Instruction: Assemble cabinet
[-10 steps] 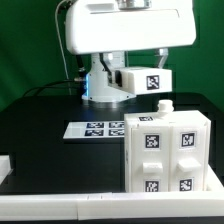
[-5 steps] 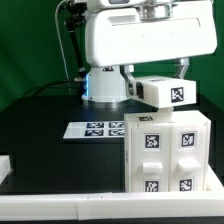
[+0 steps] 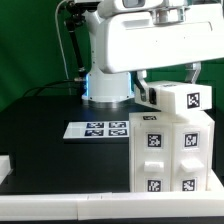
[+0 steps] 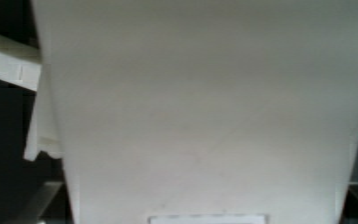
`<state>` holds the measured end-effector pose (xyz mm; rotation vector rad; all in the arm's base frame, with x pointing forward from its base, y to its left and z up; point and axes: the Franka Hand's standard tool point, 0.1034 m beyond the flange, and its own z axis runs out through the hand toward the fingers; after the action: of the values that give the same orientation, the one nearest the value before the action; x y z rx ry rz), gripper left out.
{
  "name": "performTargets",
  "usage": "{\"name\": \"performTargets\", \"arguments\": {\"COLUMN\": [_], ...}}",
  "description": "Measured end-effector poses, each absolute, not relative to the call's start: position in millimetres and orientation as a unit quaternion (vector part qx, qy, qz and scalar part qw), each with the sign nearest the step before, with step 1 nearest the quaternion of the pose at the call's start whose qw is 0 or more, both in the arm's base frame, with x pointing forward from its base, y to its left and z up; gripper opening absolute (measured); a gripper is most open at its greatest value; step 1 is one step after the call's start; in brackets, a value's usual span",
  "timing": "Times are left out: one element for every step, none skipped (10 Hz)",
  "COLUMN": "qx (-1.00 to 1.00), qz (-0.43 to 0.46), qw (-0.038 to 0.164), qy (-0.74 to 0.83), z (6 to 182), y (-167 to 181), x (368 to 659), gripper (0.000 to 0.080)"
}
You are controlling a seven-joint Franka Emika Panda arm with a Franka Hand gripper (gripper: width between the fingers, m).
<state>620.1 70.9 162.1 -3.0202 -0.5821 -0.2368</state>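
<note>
The cabinet point(image 3: 168, 155) is being borne upright by the black surface point(image 3: 45, 120) at the exterior view's right, its long axis vertical and its tagged faces turned toward the camera. Its inside is hidden. A white tagged block point(image 3: 180, 100) is being pinched by the tool point(image 3: 166, 82), level, just above the cabinet's top. The marker board point(image 3: 98, 129) is lying just beside the cabinet.

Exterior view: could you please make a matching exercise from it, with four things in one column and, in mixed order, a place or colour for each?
Things:
1. big box
2. small block
3. marker board
4. table

Place or colour:
A. black
B. lying flat on the table, tags facing up
C. standing at the exterior view's right, tags on its front
D. just over the big box, under the arm

Pairs: 1-C, 2-D, 3-B, 4-A
</note>
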Motion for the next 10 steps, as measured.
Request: {"name": "performTargets", "arguments": {"qx": [-0.977,-0.975,-0.974,-0.973,-0.972,-0.972,-0.972,-0.972,-0.972,-0.972], "qz": [-0.073,-0.072,-0.080,-0.096,-0.107,-0.110,-0.110,-0.110,-0.110,-0.110], "qw": [0.028,0.028,0.027,0.025,0.023,0.023,0.023,0.023,0.023,0.023], "qy": [-0.200,-0.207,-0.209,-0.209,-0.209,-0.209,-0.209,-0.209,-0.209,-0.209], "z": [156.9,154.7,153.7,153.7,153.9,154.1,154.1,154.1,154.1,154.1], "y": [69.0,67.4,67.1,68.0,68.8,68.9,68.9,68.9,68.9,68.9], "x": [619.0,618.5,619.7,621.9,622.5,622.5,622.6,622.6,622.6,622.6], "gripper": [0.0557,0.0557,0.0556,0.0557,0.0557,0.0557,0.0557,0.0557,0.0556,0.0557]}}
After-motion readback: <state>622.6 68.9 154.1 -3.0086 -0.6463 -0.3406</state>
